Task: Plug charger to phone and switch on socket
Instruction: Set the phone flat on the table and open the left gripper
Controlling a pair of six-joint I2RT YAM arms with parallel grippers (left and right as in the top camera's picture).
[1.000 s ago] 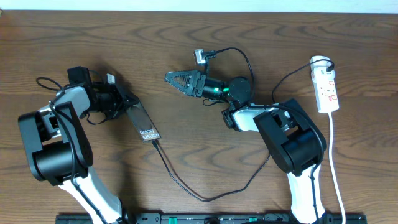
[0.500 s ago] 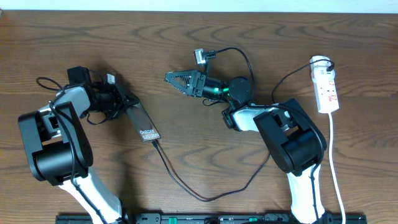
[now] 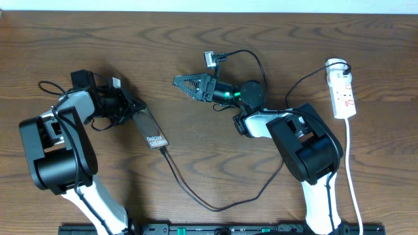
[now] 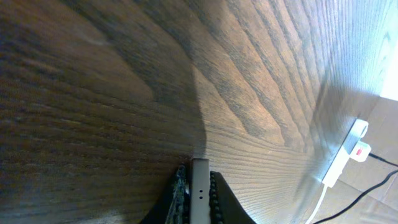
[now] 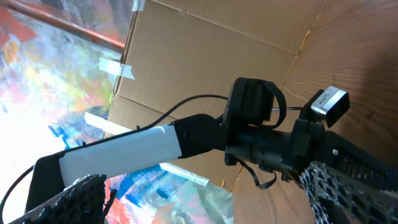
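The phone (image 3: pixel 151 129), dark with white lettering, lies slanted on the table left of centre. My left gripper (image 3: pixel 130 106) is shut on its far end. In the left wrist view the phone's thin edge (image 4: pixel 199 190) sits between the fingers (image 4: pixel 198 177). The charger, a thin black cable (image 3: pixel 196 199), loops from the socket (image 3: pixel 343 91) across the front, and its tip (image 3: pixel 162 151) meets the phone's near end. My right gripper (image 3: pixel 182 87) is open and empty, hovering mid-table and pointing left. Its fingers (image 5: pixel 211 205) are spread wide.
The socket's white cord (image 3: pixel 351 170) runs down the right side. The socket also shows far off in the left wrist view (image 4: pixel 348 155). The right wrist camera (image 3: pixel 209 58) and its black lead sit behind the right gripper. Both arm bases stand at the front.
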